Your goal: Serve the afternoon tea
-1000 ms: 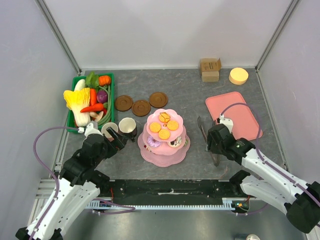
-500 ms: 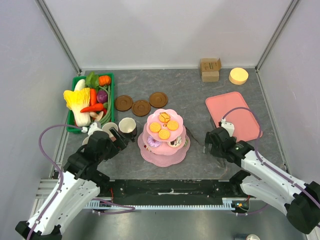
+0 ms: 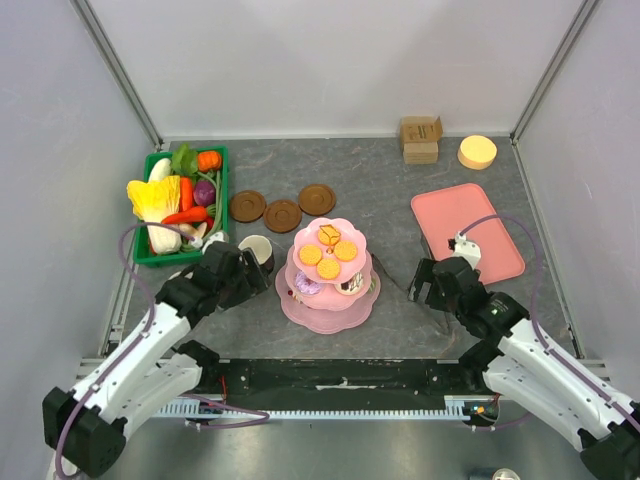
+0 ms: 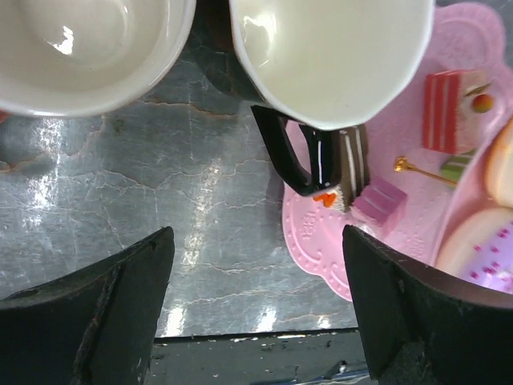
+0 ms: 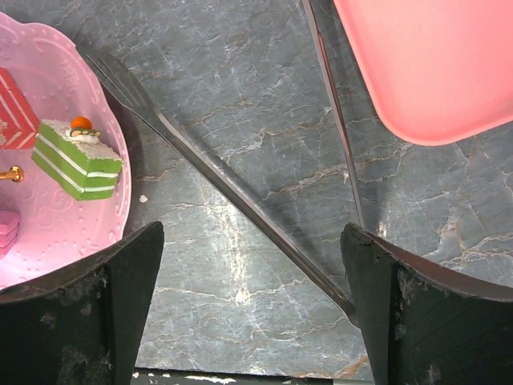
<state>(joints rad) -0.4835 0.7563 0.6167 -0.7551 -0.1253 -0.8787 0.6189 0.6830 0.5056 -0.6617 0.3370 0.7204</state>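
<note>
The pink tiered stand (image 3: 328,300) stands mid-table with orange biscuits (image 3: 328,258) on its top tier. Cake bits lie on its base: a green slice (image 5: 76,156) and a red striped one (image 4: 449,96). Left of the stand is a dark mug (image 3: 258,252) with a black handle (image 4: 292,156), and a pale mug (image 4: 88,40) sits beside it. My left gripper (image 3: 238,275) (image 4: 256,265) hangs open just short of both mugs, holding nothing. My right gripper (image 3: 425,287) (image 5: 252,241) is open above metal tongs (image 5: 240,200) lying flat on the table. Three brown saucers (image 3: 282,215) lie behind the stand.
A pink tray (image 3: 467,232) lies at the right, close to my right gripper. A green crate of toy vegetables (image 3: 180,200) is at the far left. Cardboard boxes (image 3: 420,138) and a yellow disc (image 3: 477,152) sit at the back right.
My right gripper has opened and let the tongs go. My left arm has swung in, bringing its gripper nearer the dark mug.
</note>
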